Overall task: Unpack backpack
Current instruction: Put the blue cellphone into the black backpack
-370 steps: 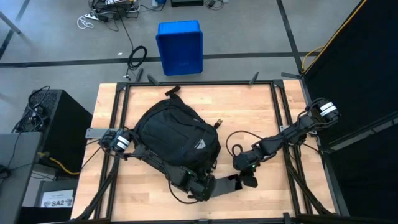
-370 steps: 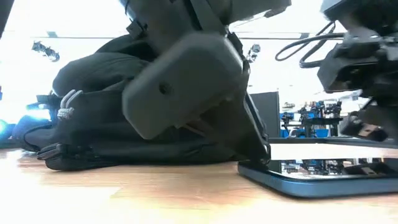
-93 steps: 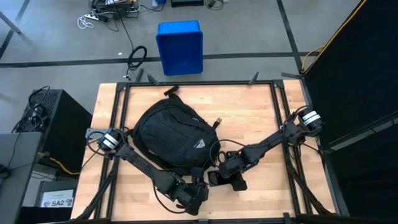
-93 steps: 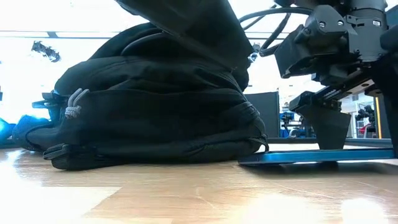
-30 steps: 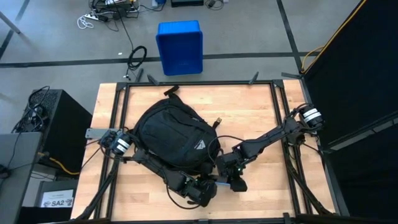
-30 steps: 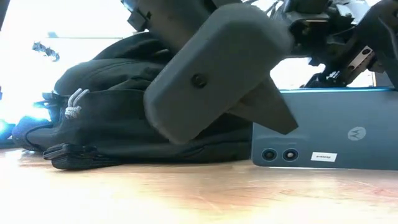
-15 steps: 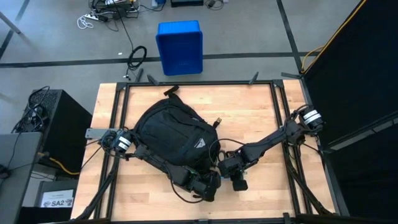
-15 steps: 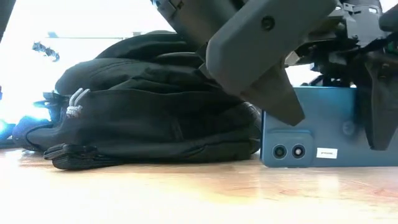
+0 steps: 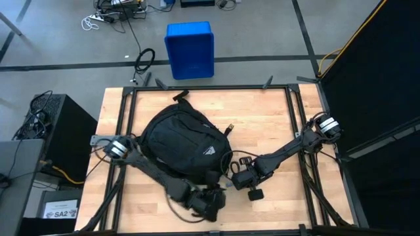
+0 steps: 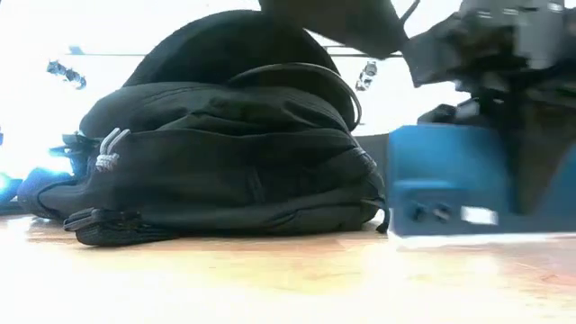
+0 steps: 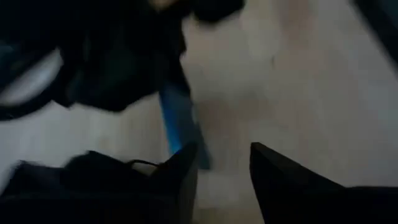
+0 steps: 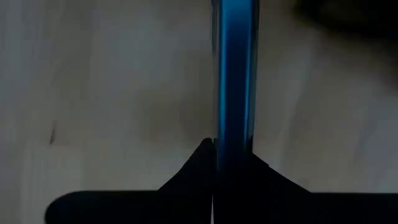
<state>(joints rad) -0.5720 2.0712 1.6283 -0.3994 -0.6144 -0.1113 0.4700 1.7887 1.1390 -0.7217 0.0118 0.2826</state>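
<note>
The right gripper (image 12: 214, 163) is pinched shut on the edge of a thin blue phone (image 12: 235, 74), which is held on its long edge just above the wooden table (image 9: 275, 118), just beside the backpack (image 9: 184, 144). The phone looks stiff, smooth and light, likely slippery and breakable, so a firm pinch across its flat faces near the middle seems safest. The left gripper (image 11: 222, 163) hangs just beside the phone with its fingers a little apart and nothing between them. The backpack lies flat close behind both grippers, soft and slumped, probably heavy enough to drag; judging by its fabric, its top loop (image 9: 181, 97), on the far side from the grippers, or a strap would give the best hold.
</note>
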